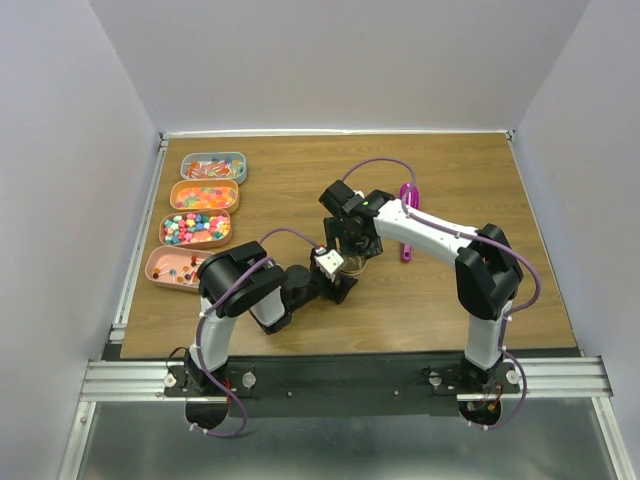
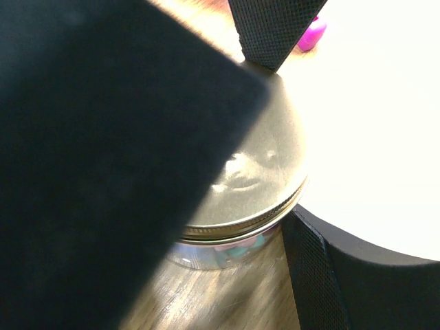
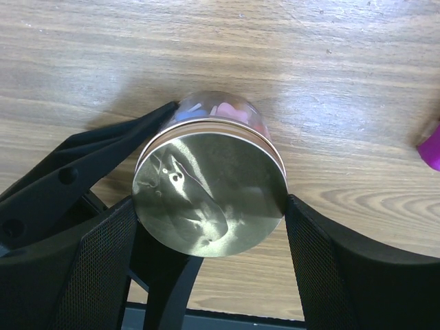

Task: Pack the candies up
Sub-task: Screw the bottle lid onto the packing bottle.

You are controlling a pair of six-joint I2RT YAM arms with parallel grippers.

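Note:
A glass jar (image 1: 352, 263) with a gold metal lid (image 3: 210, 196) stands mid-table. Through the glass I see pastel candies (image 3: 221, 110), also visible below the lid rim in the left wrist view (image 2: 240, 249). My right gripper (image 3: 210, 206) comes from above, a mesh pad pressed on each side of the lid. My left gripper (image 2: 234, 234) is low at the jar's near-left side, its fingers (image 2: 309, 268) against the glass body under the lid. More candies fill the oval trays (image 1: 205, 195) at the left.
Several oval trays line the left edge, from the back one (image 1: 213, 166) to the near pink one (image 1: 172, 268). A magenta scoop (image 1: 408, 215) lies right of the jar, just behind the right arm. White walls enclose the table.

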